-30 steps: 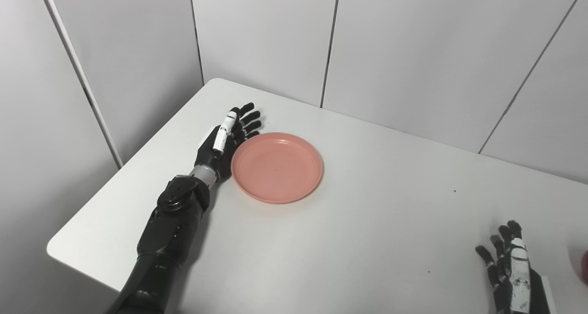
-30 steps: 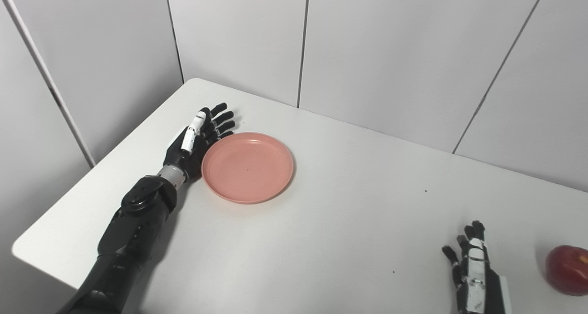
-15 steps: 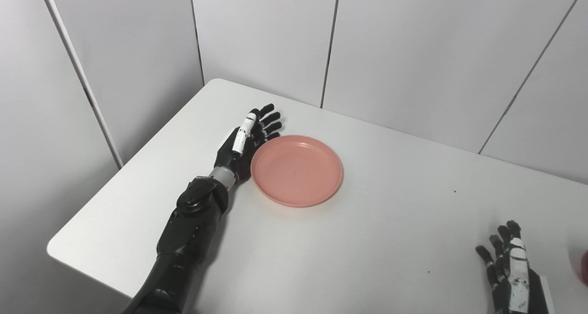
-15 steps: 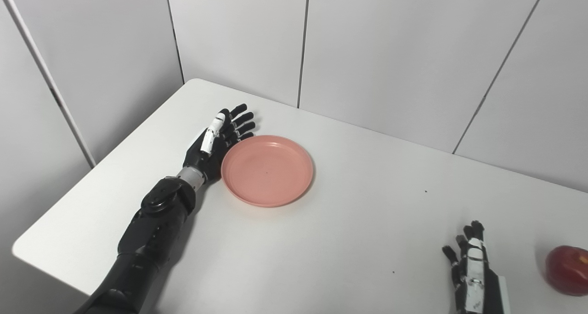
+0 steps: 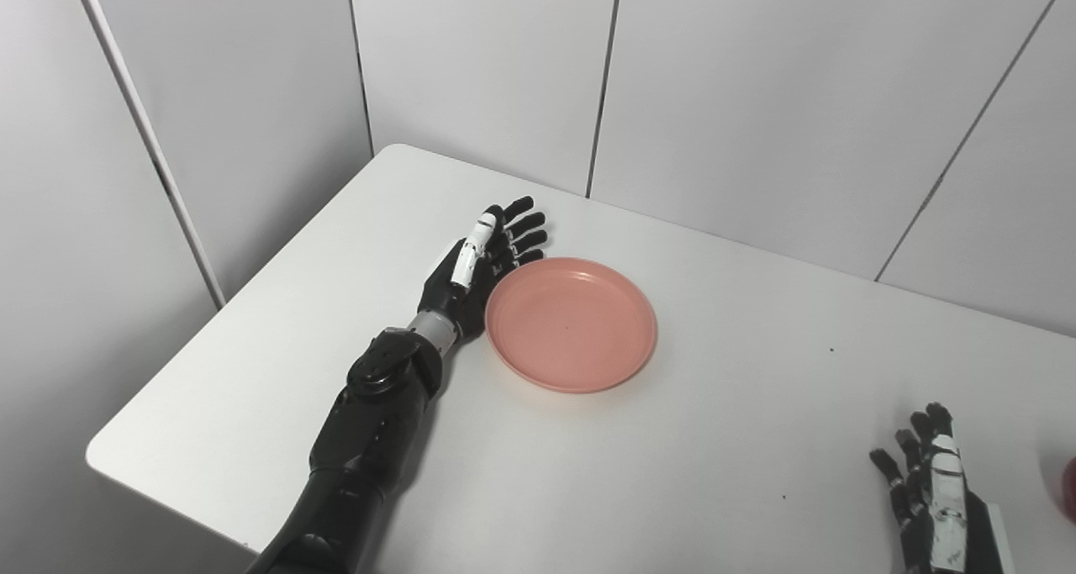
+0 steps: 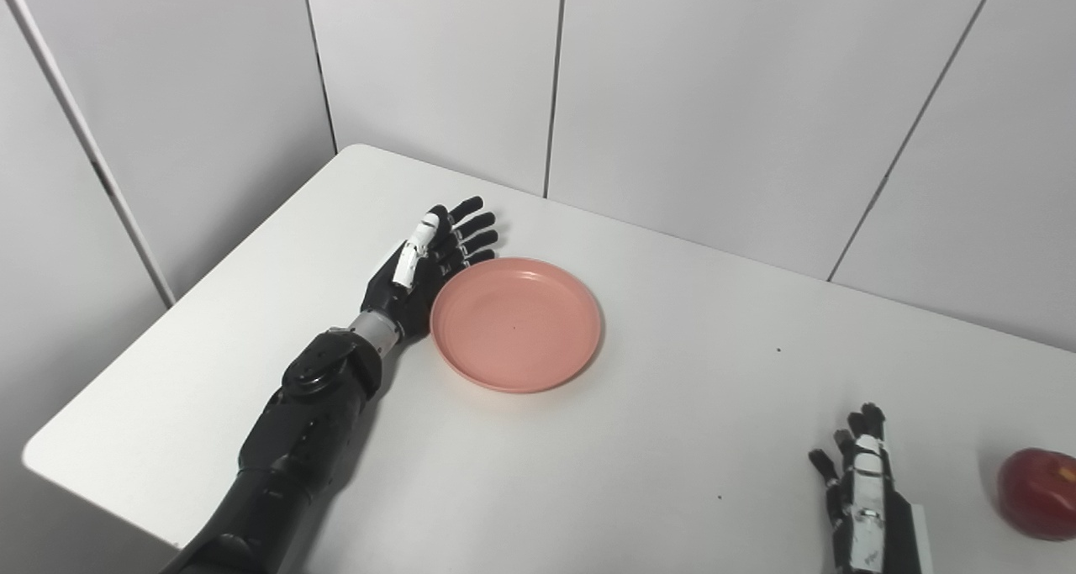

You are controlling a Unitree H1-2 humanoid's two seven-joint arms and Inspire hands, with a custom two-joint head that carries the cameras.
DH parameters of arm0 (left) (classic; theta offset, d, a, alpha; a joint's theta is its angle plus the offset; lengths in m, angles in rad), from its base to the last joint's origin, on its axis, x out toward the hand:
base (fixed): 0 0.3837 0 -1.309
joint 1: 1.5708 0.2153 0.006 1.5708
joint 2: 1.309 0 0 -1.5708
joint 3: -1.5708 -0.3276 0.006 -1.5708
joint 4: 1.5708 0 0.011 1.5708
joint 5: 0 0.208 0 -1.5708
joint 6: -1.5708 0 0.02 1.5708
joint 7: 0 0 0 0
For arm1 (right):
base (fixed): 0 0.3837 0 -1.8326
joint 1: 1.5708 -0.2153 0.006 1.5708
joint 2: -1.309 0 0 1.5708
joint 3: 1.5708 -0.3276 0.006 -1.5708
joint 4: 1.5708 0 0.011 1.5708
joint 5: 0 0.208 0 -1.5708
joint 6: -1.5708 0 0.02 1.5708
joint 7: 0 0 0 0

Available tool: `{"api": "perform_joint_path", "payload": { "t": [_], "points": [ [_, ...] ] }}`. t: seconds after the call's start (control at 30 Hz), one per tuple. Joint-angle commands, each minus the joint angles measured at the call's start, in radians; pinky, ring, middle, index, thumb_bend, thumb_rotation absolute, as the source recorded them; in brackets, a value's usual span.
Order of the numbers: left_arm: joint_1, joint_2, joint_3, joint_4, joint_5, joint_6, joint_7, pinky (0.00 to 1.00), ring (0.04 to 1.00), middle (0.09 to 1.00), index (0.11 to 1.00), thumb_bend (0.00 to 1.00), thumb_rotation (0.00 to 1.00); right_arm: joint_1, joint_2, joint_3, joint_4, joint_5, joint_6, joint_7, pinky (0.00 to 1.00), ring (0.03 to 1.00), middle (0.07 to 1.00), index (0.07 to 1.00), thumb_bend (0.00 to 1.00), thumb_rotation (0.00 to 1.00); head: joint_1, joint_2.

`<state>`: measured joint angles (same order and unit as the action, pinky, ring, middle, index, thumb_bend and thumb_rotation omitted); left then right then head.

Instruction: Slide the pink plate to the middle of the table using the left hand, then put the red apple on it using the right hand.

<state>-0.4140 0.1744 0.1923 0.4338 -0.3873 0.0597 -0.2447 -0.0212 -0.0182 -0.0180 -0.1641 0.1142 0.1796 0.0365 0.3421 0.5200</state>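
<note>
The round, shallow pink plastic plate [image 5: 572, 324] sits flat and empty on the white desk [image 5: 588, 473], left of the desk's centre, and it has slid to the right since a second ago, a clear step closer to the middle. Being round, it has no long axis to call; it lies level, open face up. Pressed against its left rim is the left hand [image 5: 479, 267], black with one white-backed finger, standing on edge with its fingers [image 5: 517, 225] straight and spread past the plate's far-left rim, gripping nothing. That hand and its black forearm have travelled right together with the plate. Over at the near right edge the right hand [image 6: 866, 494] rests low on the desk, fingers apart and holding nothing, exactly where it was. The glossy red apple [image 6: 1038, 492] lies just right of it, not touching, unmoved. The right eye view shows nearly the whole apple; in the left eye view only a dark red sliver shows at the picture's right edge. Pale grey wall panels [image 5: 756, 95] stand behind the desk.
</note>
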Motion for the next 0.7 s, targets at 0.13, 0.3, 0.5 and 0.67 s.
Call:
{"api": "perform_joint_path", "payload": {
  "t": [0.13, 0.3, 0.5, 0.67],
  "points": [
    [0.032, -0.033, -0.043, 0.059, 0.032, 0.049, 0.007, 0.87, 0.870, 0.863, 0.850, 0.32, 1.00, -0.017, -0.001, -0.004, -0.007, -0.012, -0.039, 0.000, 1.00, 1.000, 0.997, 0.999, 0.15, 1.00, -0.003, 0.002],
    [0.024, -0.045, -0.066, 0.071, 0.039, 0.038, -0.001, 0.86, 0.870, 0.867, 0.850, 0.33, 1.00, -0.018, 0.006, -0.008, -0.006, -0.007, -0.043, -0.002, 1.00, 0.997, 0.994, 0.998, 0.15, 1.00, -0.021, 0.009],
    [0.021, -0.067, -0.083, 0.060, 0.042, 0.048, 0.004, 0.84, 0.864, 0.861, 0.844, 0.33, 1.00, -0.017, 0.011, -0.008, -0.004, -0.005, -0.044, -0.002, 1.00, 0.998, 0.992, 0.995, 0.16, 1.00, -0.037, 0.019],
    [0.026, -0.084, -0.094, 0.037, 0.052, 0.065, 0.025, 0.83, 0.857, 0.854, 0.838, 0.33, 1.00, -0.017, 0.010, -0.004, 0.001, -0.024, -0.053, -0.007, 1.00, 0.990, 0.990, 0.995, 0.17, 1.00, -0.048, 0.027]
  ]
}}
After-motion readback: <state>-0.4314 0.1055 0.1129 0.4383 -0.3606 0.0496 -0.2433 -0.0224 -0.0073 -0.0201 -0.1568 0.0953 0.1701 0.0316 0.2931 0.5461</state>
